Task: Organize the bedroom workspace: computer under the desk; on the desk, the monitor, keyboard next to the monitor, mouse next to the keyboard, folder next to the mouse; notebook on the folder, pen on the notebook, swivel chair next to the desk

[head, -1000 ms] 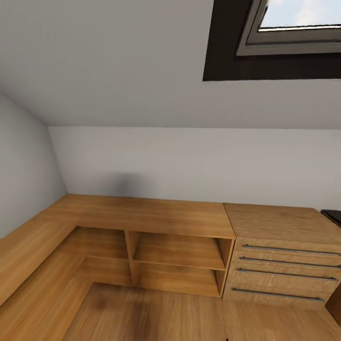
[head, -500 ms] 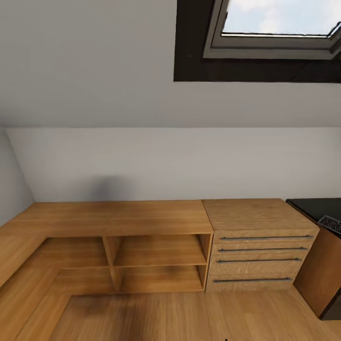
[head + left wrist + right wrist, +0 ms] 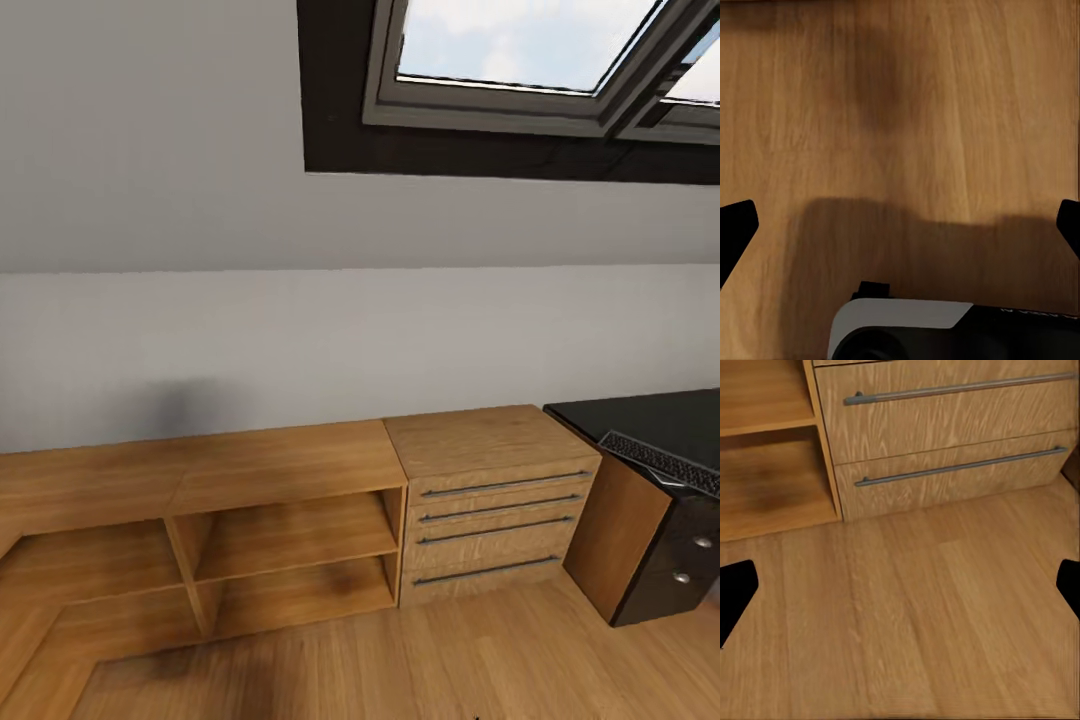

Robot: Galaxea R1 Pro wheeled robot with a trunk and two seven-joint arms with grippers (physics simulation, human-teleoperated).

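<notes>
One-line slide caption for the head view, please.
Under a dark-framed skylight, light-wood open shelf unit beside four-drawer light-wood chest; black desk with slim keyboard at right.

White sloped wall, skylight, wood floor

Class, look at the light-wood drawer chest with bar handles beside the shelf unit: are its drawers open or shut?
Shut. All four fronts of the light-wood drawer chest sit flush in one plane, with none pulled out past the others.

Black desk at far right, keyboard flat on its top, drawer pedestal below, light wood floor.
</notes>
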